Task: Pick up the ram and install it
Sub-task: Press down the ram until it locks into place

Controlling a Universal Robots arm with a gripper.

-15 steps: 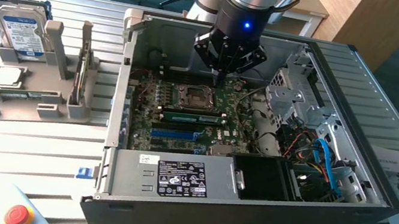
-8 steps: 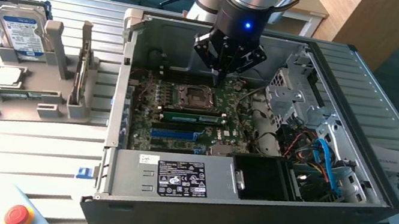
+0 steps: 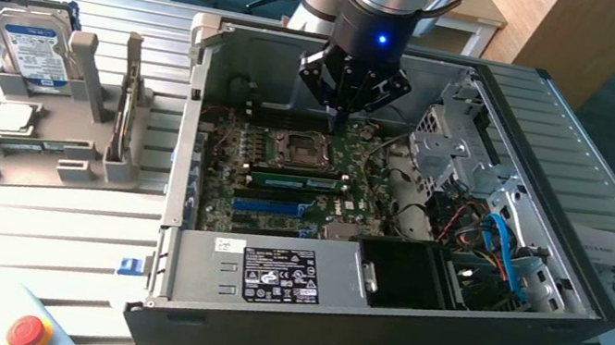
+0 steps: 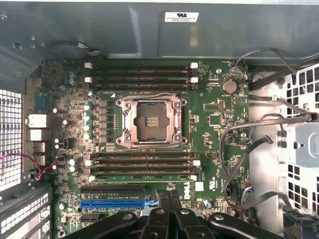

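Observation:
The ram (image 3: 299, 181) is a long green stick standing in a memory slot of the motherboard, just beside the processor socket (image 3: 293, 147) on the side toward the blue slot (image 3: 276, 206). In the wrist view the ram (image 4: 142, 177) shows as a thin green strip in the last slot below the socket (image 4: 151, 121). My gripper (image 3: 337, 127) hangs over the board inside the open computer case, above the socket and apart from the ram. The dark fingers (image 4: 162, 209) are pressed together and the gripper (image 4: 168, 195) is shut on nothing.
The case walls (image 3: 194, 116) box in the board. Loose cables (image 4: 249, 149) and a drive cage (image 3: 467, 152) lie at the exterior view's right. A grey fixture (image 3: 99, 147) on that view's left holds a hard drive (image 3: 35, 47) and a square silver chip (image 3: 14, 116). A red button (image 3: 28, 332) sits at the table front.

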